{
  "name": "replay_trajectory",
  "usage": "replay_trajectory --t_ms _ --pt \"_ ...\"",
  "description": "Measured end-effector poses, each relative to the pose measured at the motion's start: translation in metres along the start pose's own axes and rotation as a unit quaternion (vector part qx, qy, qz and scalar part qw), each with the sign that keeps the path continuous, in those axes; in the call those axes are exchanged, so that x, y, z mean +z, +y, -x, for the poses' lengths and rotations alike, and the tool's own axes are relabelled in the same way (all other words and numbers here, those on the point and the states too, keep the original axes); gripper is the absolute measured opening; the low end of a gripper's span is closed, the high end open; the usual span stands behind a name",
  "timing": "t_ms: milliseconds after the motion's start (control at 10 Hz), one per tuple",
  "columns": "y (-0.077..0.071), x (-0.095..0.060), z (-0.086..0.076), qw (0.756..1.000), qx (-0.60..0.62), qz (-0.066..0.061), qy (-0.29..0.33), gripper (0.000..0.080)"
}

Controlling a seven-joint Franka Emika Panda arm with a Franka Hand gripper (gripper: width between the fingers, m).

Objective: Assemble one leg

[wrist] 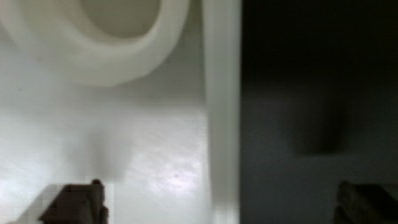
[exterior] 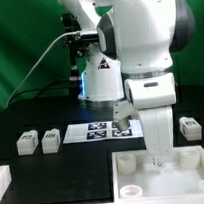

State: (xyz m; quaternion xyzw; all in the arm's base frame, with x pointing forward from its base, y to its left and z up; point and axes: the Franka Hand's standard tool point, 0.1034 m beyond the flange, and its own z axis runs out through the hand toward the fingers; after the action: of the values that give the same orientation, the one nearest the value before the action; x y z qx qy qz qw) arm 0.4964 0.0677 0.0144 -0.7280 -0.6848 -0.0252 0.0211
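Three legs show in the exterior view, small white blocks with tags: two side by side at the left (exterior: pixel 26 144) (exterior: pixel 51 142) and one at the right (exterior: pixel 190 127). The large white rimmed tabletop panel (exterior: pixel 196 170) lies at the front right. My gripper (exterior: pixel 155 160) reaches down at the panel's far rim. In the wrist view its dark fingertips (wrist: pixel 75 202) stand wide apart with nothing held between them. They straddle the panel's white surface (wrist: pixel 125 130) and its edge beside the dark table. A round socket (wrist: pixel 107 25) in the panel shows ahead. No leg shows in the wrist view.
The marker board (exterior: pixel 101 131) lies flat on the black table behind the panel, between the leg groups. A white piece (exterior: pixel 3 181) sits at the front left edge. The arm's big white body hides the table's middle back.
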Motion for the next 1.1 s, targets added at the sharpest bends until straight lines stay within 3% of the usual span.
replay_trajectory --t_ms 200,500,600,800,900,1100 --pt "-0.002 -0.021 -0.011 0.995 0.102 -0.003 -0.007 0.0648" --pt "-0.014 -0.042 -0.051 0.969 0.247 0.01 -0.001 0.0648" --pt "-0.014 -0.039 -0.048 0.961 0.277 0.006 0.0 0.0648" --pt "-0.018 -0.037 -0.052 0.912 0.411 0.001 0.005 0.0648" --pt "-0.032 -0.03 -0.063 0.858 0.513 -0.007 0.012 0.0648" --pt "-0.056 -0.022 -0.088 0.782 0.623 -0.014 0.01 0.0648"
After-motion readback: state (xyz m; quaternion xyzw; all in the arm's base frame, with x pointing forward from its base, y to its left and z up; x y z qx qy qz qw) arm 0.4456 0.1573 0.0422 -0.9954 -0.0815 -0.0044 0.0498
